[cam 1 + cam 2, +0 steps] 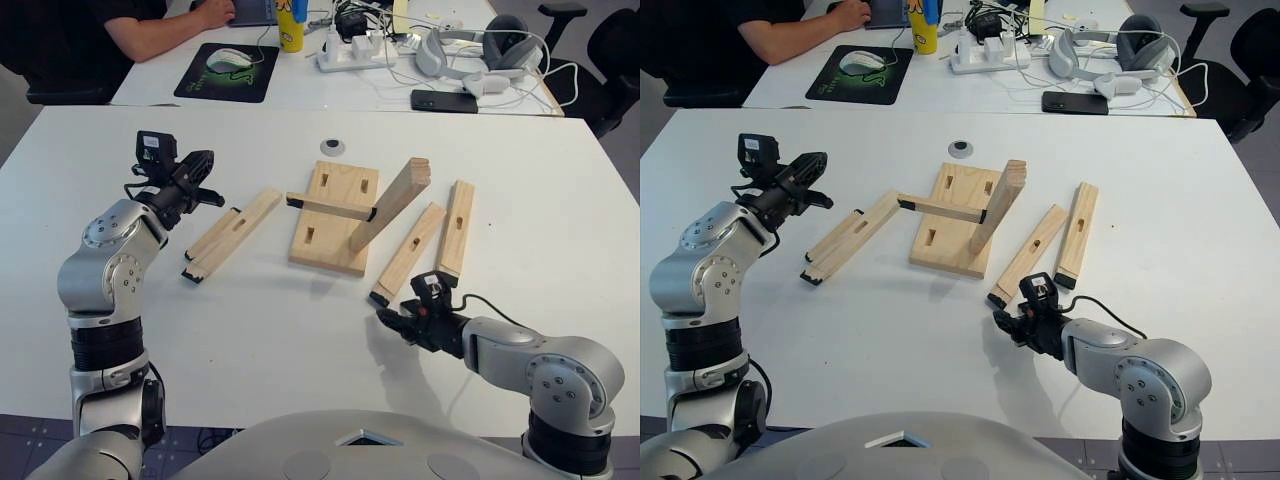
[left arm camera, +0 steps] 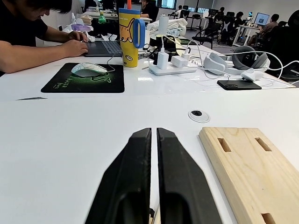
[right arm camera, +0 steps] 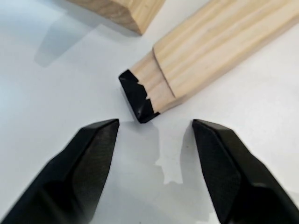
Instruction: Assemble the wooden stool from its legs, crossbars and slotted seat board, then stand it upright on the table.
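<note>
At the middle of the white bench (image 1: 250,330) you have the slotted seat board (image 1: 335,225) lying flat. It is pale planed wood with rectangular slots cut through it. One leg (image 1: 395,200) rises from it at a slant toward the right. A thin crossbar (image 1: 330,207) with a black-tipped end runs from that leg out over the board's left edge. You cannot make out whether the leg's foot is seated in a slot, because the leg itself hides the joint.

Right of the board two more legs lie flat, apart from each other: the nearer leg (image 1: 410,250) and the farther leg (image 1: 455,228), each with a slot in its face. Left of the board a slotted leg and a thin crossbar lie side by side, touching, with black ends toward the near edge.

Your right tool (image 3: 155,122) sits close to the bench with its fingers spread and empty. Its tips are just short of the nearer leg's black-capped, stepped end and do not touch it. The rest of that leg runs out of the wrist view.

Your left tool (image 2: 154,133) is clenched on nothing, its black fingers pressed together with only a hairline seam. It is held above the bench beside the far end of the left pair. In its wrist view the board is cut off at the frame's edge.

Bare bench lies open along the near edge, and behind the board up to a round grommet (image 1: 332,147).
</note>
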### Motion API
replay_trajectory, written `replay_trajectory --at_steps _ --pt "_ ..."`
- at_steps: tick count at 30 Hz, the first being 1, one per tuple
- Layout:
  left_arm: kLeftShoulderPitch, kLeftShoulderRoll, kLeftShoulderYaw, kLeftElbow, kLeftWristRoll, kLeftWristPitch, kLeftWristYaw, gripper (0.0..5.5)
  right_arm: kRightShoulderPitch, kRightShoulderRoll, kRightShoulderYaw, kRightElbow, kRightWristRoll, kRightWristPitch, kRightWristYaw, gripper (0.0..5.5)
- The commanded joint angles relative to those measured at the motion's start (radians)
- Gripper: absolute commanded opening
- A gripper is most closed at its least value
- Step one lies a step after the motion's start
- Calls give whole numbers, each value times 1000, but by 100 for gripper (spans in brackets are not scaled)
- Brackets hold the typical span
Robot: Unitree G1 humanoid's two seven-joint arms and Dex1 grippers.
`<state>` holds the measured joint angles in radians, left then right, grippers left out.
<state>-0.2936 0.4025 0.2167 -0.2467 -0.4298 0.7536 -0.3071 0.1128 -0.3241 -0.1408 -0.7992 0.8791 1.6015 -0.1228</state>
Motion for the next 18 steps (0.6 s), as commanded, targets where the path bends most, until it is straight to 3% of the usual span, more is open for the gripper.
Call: replay_trajectory --at_steps 1,7,11,18 --pt "-23 6 -8 8 0 6 -6 21 -4 20 39 -21 -43 13 -40 294" --pt "-29 13 -14 14 -2 13 -16 21 9 40 63 -45 -126 12 -67 294" --pt "-19 7 -12 8 -2 14 -12 21 -8 21 11 -29 -190 12 -50 294" --pt "24 -10 6 -35 -6 20 15 21 -88 -183 -62 53 -258 4 87 294"
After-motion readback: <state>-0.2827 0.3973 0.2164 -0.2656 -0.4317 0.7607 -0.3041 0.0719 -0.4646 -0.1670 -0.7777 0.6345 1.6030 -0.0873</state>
